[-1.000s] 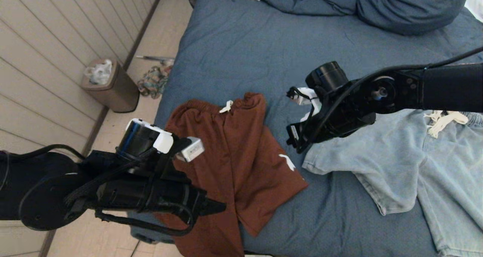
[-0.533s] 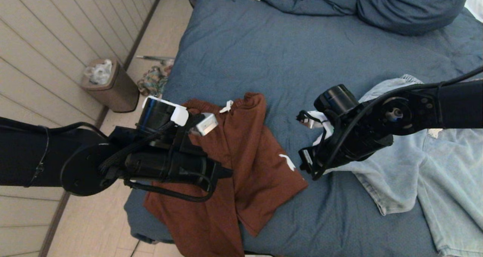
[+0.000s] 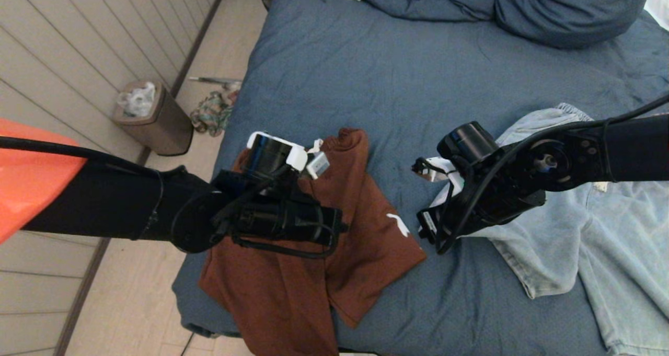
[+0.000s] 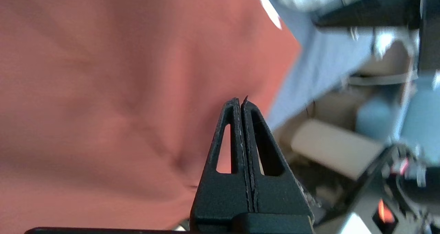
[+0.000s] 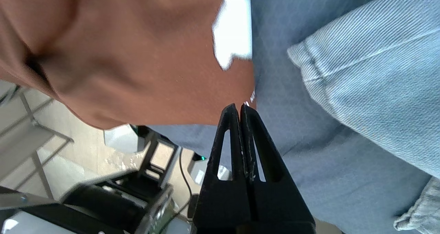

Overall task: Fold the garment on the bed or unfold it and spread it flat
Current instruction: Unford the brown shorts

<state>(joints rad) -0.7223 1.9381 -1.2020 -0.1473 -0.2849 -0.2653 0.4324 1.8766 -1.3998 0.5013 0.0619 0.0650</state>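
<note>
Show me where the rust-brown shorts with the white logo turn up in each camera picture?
Head view: the rust-brown shorts lie at lower centre, partly under the left arm.
Left wrist view: the shorts fill most of the picture.
Right wrist view: they fill the upper left.
Shared landmark: the white logo beside the slate-blue bed cover.

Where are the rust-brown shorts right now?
In the head view, the rust-brown shorts lie at the bed's near-left corner, beneath the left gripper, left of the light-blue shorts.
</note>
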